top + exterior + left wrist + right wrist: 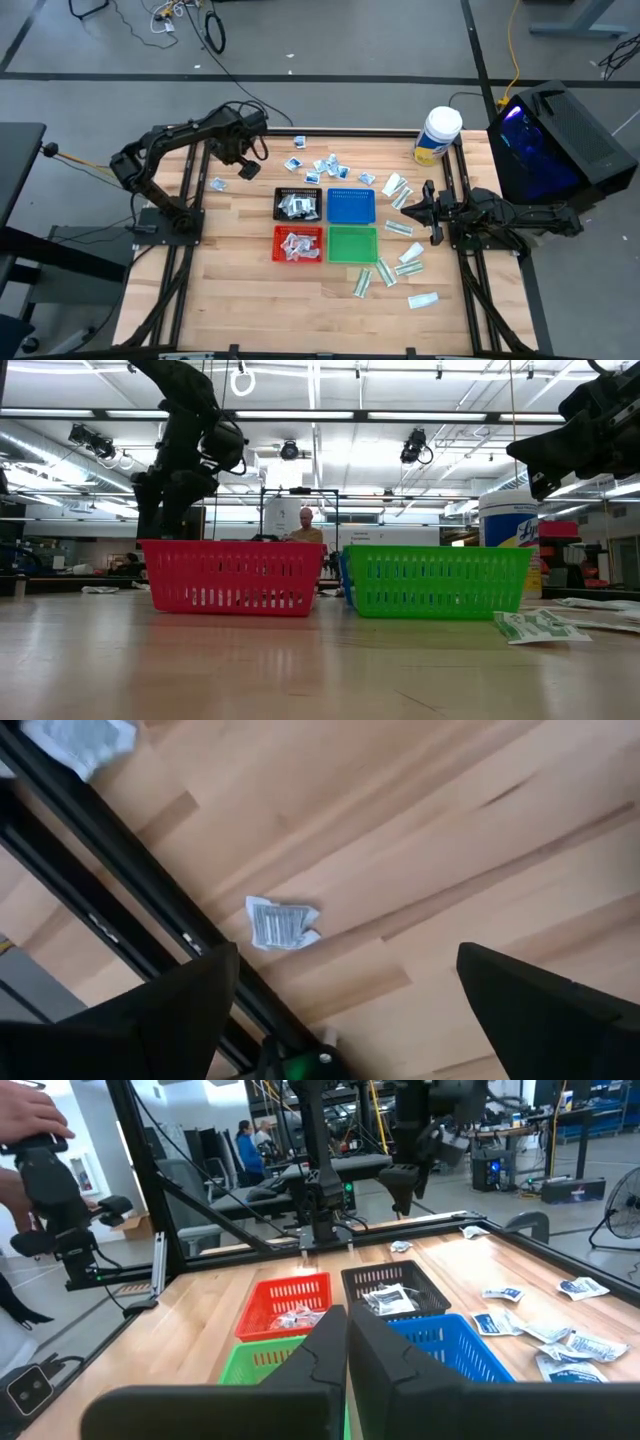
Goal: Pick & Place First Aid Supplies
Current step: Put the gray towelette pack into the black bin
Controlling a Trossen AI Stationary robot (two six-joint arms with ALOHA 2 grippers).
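My left gripper [245, 167] hangs open, pointing down, over the table's far left part. A small squarish white packet [282, 923] lies flat on the wood just beyond its fingers, also seen in the high view as the lone packet [219, 183] near the left frame rail. My right gripper [346, 1342] is shut and level at the table's right side [408, 207], holding nothing. More white packets [322, 166] lie scattered at the far middle. Long white-and-green packets [402, 255] lie at the right. The black tray [298, 204] and red tray [298, 243] hold packets.
A blue tray [351, 205] and a green tray [352, 243] stand beside the black and red ones at the table's middle. A big white jar [437, 135] stands at the far right. A black frame rail [120, 860] runs close to the lone packet. People show in the room behind.
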